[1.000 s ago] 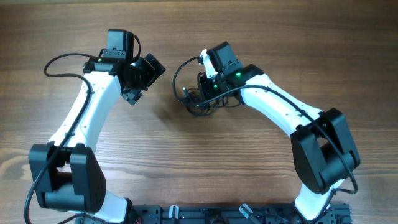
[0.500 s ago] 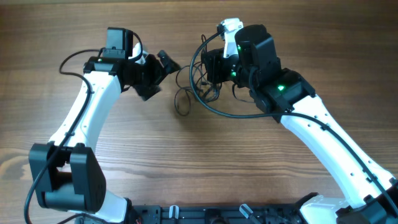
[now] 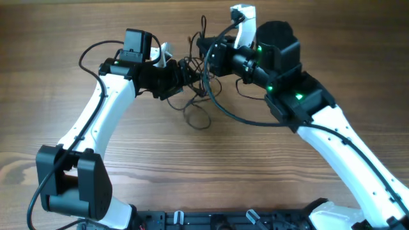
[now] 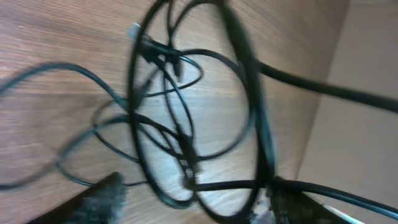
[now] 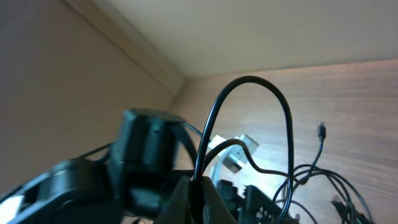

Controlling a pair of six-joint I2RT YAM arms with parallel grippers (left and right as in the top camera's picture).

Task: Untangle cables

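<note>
Both arms have closed in since a second ago: the right tool (image 3: 206,56), clamped on the cables (image 3: 190,108), has raised most of them off the counter (image 3: 192,172), and the left tool (image 3: 181,76), spread wide, now straddles the hanging strands, seemingly ready to separate them.

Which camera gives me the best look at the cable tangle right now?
Overhead: it shows the cables whole, the bunch and a loop trailing onto the table. Left wrist is closest but blurred and cropped. Right wrist catches only the held loop, large in the middle, and some strands at its lower right.
</note>
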